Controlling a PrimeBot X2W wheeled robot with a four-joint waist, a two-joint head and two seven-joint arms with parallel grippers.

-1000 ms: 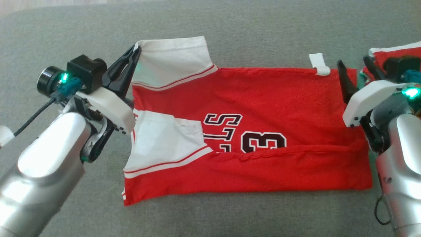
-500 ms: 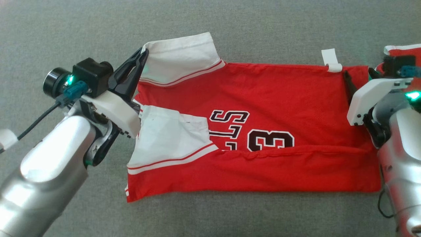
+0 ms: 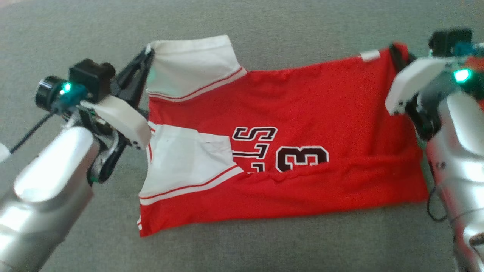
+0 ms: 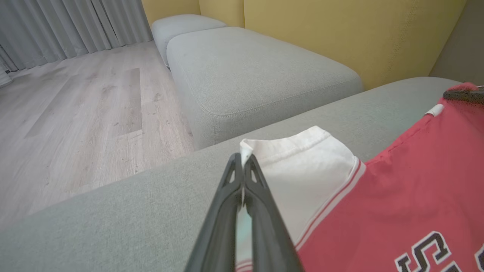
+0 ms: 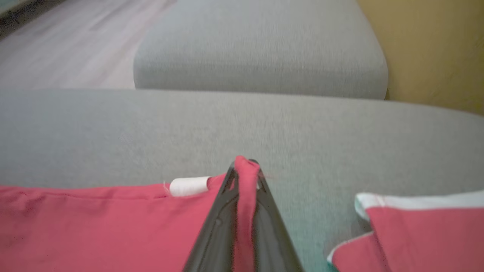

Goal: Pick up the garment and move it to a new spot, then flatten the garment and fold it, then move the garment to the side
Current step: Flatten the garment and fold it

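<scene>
Garment (image 3: 287, 151): a red jersey with white sleeves and dark lettering. It is lying spread on the grey cushion (image 3: 264, 26), its long axis running left to right. Its near edge is lying folded up over the lower part of the number.

Left gripper (image 3: 146, 54): it is sitting at the garment's far left corner. Its fingers are pressing together on the hem of the far white sleeve (image 3: 189, 64). In the left wrist view a sliver of white cloth is showing between the tips.

Near white sleeve (image 3: 185, 162): it is lying flat at the left end, toward the near side.

Right gripper (image 3: 396, 51): it is sitting at the garment's far right corner. Its fingers are pinching narrow on a ridge of red cloth, which is poking up between the tips in the right wrist view. The cloth is bunching into a small peak at the grip.

White tag (image 3: 369, 55): it is sitting on the far edge, just left of the right grip.

Second red-and-white cloth (image 5: 416, 226): it is lying on the cushion to the right of the right gripper, apart from the garment.

Background: a grey ottoman (image 4: 245, 71), a wood floor (image 4: 75, 113) and a yellow wall (image 4: 340, 30) are showing beyond the cushion.
</scene>
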